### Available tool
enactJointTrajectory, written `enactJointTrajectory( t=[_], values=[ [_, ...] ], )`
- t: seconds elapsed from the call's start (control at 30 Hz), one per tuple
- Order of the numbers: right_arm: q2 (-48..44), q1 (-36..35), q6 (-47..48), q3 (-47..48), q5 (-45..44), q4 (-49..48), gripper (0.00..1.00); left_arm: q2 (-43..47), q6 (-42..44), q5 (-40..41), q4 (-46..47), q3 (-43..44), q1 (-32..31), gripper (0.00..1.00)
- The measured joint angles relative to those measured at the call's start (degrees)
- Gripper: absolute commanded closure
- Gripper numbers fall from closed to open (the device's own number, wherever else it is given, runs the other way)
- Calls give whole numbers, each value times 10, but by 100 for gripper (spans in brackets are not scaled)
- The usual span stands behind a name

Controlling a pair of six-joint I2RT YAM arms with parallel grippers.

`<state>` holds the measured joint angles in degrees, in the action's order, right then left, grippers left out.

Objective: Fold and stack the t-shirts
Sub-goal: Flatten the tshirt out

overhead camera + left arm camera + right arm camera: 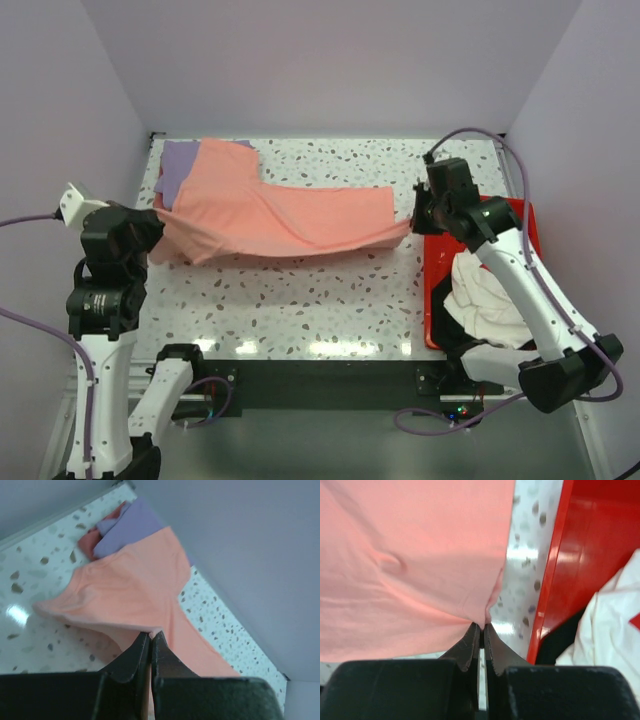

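Observation:
A salmon-pink t-shirt [270,210] hangs stretched over the table between my two grippers. My left gripper [158,232] is shut on its left edge, and the left wrist view shows cloth pinched at the tips of the left gripper [151,634]. At the right, my right gripper [412,222] is shut on the shirt's right corner; the pink cloth [410,555] bunches at the right gripper [483,626]. A lavender-purple t-shirt [176,168] lies folded at the back left, partly under the pink one, also seen as the purple shirt [127,527]. White [485,300] and black shirts lie in the tray.
The red plastic tray [532,225] stands at the table's right side, its rim [552,580] close beside my right gripper. A bit of red-orange cloth [87,547] peeks from under the purple shirt. Pale walls enclose the speckled table [300,300] on three sides.

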<state>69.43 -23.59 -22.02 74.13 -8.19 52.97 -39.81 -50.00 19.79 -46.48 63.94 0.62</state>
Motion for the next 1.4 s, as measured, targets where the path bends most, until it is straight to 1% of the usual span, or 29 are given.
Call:
enactJointTrajectory(
  t=[0.1,0.3,0.37,0.53,0.67,0.87,1.0,1.1,1.23,1.3,1.4],
  values=[
    [11,0,6,87,-31,-16,98,-41,28,0,66,69,0,100],
    [34,0,42,289,-80,-43,97,-135,104,0,189,238,0,100],
    [40,0,57,347,-85,-45,97,-153,123,-3,215,279,0,100],
    [44,0,97,468,-84,-43,97,-195,198,-14,265,421,0,100],
    [30,0,122,527,-66,-44,97,-199,243,-15,293,500,0,100],
    [-20,0,135,543,-38,-41,97,-179,289,-18,315,587,0,100],
    [-56,0,135,535,-15,-39,97,-137,311,-19,338,574,0,100],
    [-88,0,135,509,-2,-41,96,-107,320,-15,353,542,0,100],
    [-106,0,135,459,3,-51,96,-98,331,-2,381,485,0,100],
    [-109,0,135,409,0,-68,96,-97,334,8,411,424,0,100],
    [-96,0,135,333,-20,-89,95,-101,342,19,457,308,0,100]
  ],
)
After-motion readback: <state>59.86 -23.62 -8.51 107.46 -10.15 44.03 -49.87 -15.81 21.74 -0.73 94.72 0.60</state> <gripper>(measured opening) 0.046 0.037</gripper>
